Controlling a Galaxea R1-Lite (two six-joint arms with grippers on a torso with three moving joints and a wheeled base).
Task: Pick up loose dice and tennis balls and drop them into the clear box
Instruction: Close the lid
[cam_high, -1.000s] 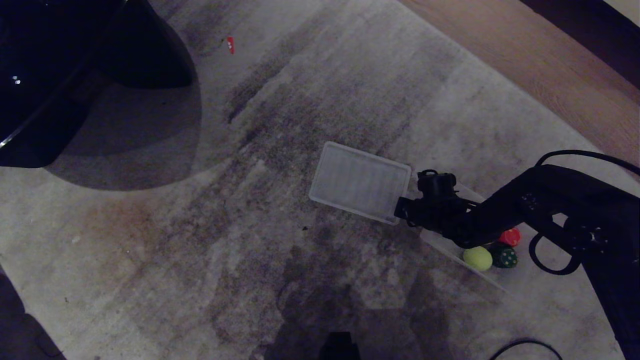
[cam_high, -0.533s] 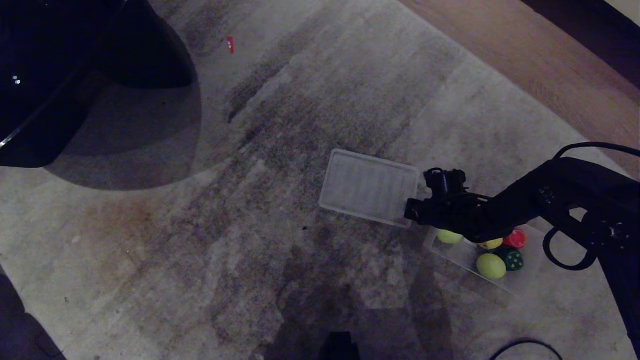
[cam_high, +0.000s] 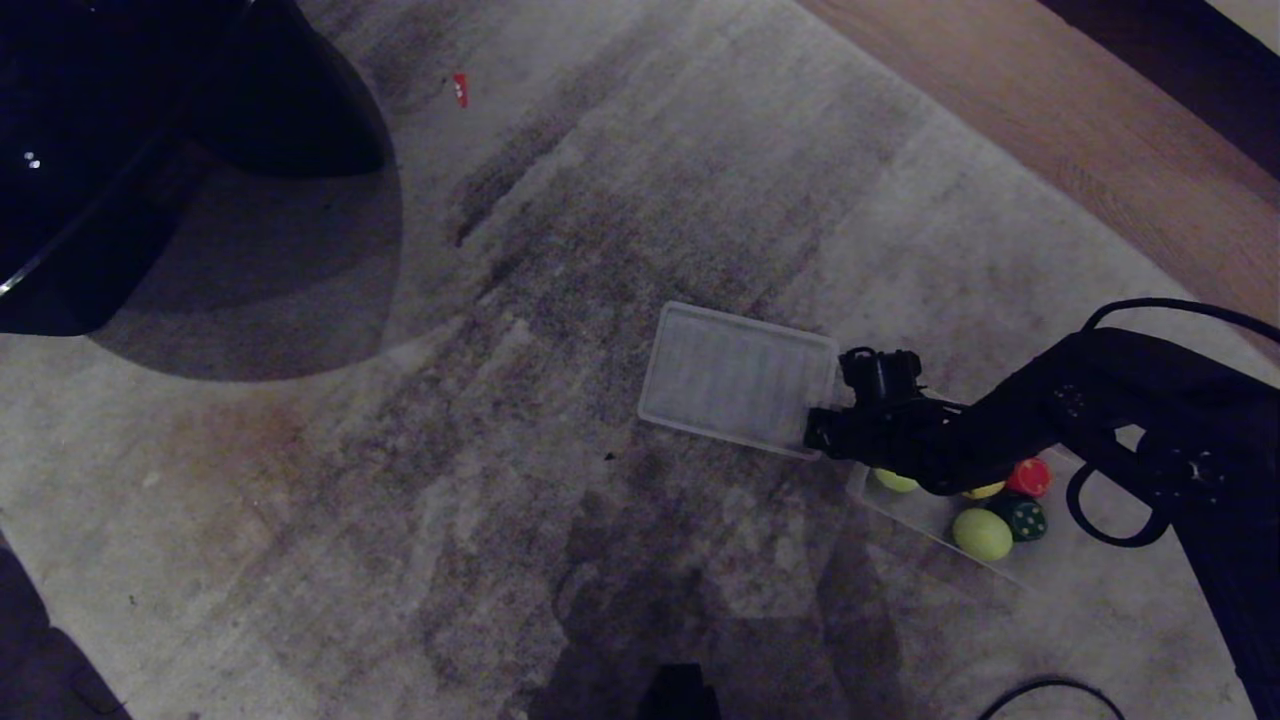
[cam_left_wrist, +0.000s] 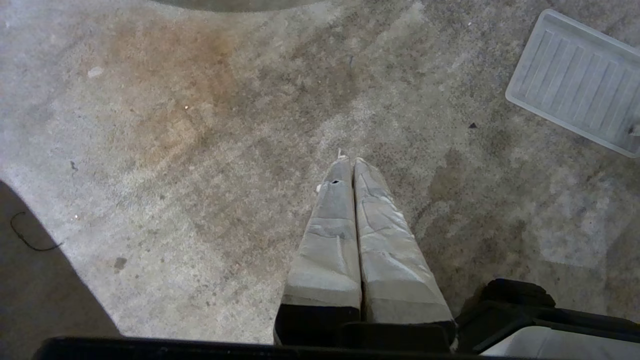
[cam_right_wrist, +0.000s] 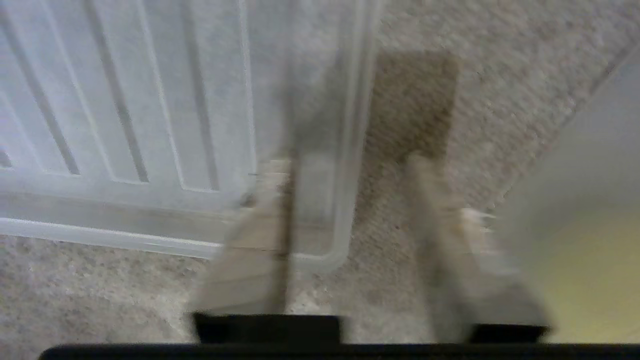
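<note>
The clear box (cam_high: 868, 493) stands on the carpet at the right, partly under my right arm. Inside it lie two tennis balls (cam_high: 981, 533) (cam_high: 896, 481), a red die (cam_high: 1030, 476), a green die (cam_high: 1026, 519) and a yellow piece (cam_high: 985, 490) mostly hidden by the arm. My right gripper (cam_high: 812, 432) (cam_right_wrist: 345, 170) is open at the near corner of the ribbed clear lid (cam_high: 738, 378) (cam_right_wrist: 125, 100), which lies flat on the carpet beside the box. The box wall (cam_right_wrist: 575, 165) shows next to one finger. My left gripper (cam_left_wrist: 348, 160) hangs shut and empty over bare carpet.
A large dark round piece of furniture (cam_high: 150, 150) fills the far left corner. Wooden floor (cam_high: 1100, 120) borders the carpet at the far right. A small red scrap (cam_high: 460, 88) lies far off. A black cable (cam_high: 1050, 688) curls near the front right.
The right gripper carried the lid a little right and down onto the carpet, then opened and let it go. More of the box's contents now show.
</note>
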